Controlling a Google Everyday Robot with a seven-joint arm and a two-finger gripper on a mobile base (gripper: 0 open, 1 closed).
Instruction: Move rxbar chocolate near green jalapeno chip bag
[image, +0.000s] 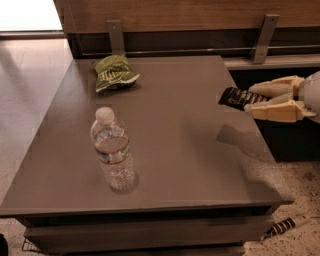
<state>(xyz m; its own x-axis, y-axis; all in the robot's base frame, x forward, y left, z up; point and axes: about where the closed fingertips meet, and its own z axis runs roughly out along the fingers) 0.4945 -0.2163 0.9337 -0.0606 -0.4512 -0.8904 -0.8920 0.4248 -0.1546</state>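
The rxbar chocolate (235, 97), a flat black wrapper with white lettering, is held in the air above the table's right edge. My gripper (252, 99) comes in from the right with cream fingers (272, 87) shut on the bar's right end. The green jalapeno chip bag (114, 73), olive-green and wrinkly, lies at the table's back left, far to the left of the bar.
A clear plastic water bottle (113, 151) with a white cap stands upright at the front left of the grey table (185, 150). A wooden panel with metal brackets (115, 35) runs behind the table. A striped object (286, 226) lies on the floor at the lower right.
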